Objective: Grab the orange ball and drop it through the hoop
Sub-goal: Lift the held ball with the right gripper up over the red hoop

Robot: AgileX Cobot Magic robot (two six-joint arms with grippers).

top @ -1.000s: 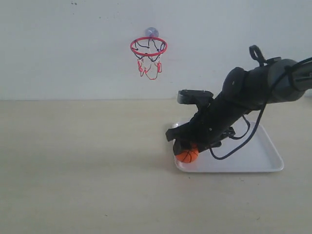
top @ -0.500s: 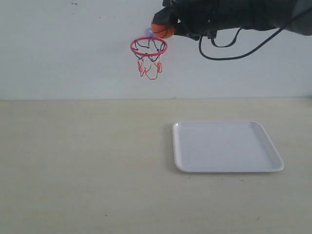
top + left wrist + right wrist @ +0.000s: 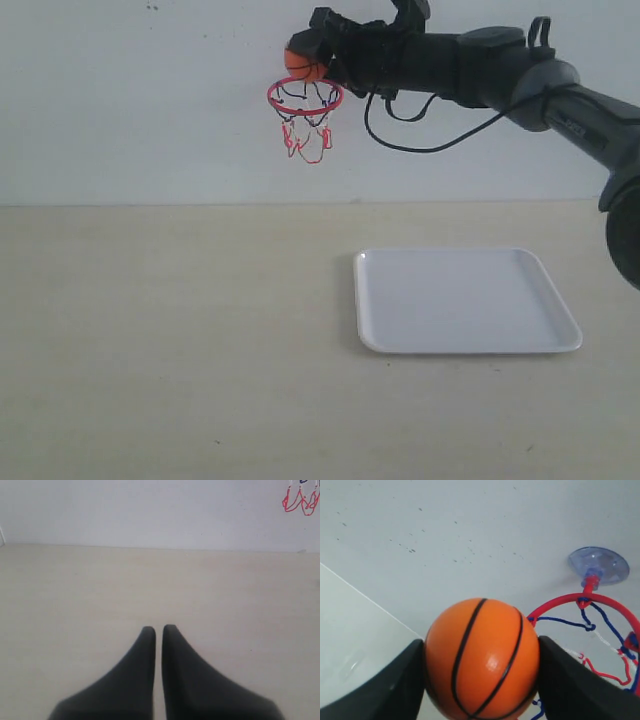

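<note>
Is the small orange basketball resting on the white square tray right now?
No, the right gripper holds the small orange basketball up by the red-ringed hoop, above its rim.

orange ball (image 3: 302, 66) (thin black seams) poised just above the red-ringed hoop (image 3: 305, 112).

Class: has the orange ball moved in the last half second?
Yes: the orange ball moved left, from above the hoop's right edge to over its middle.

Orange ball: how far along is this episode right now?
Done: the orange ball is off the white tray and clamped in the right hand. In hand: the ball is held up by the wall, just above the red ring of the hoop. Left: opening the hand so the ball falls through; nothing is in the net yet.
</note>
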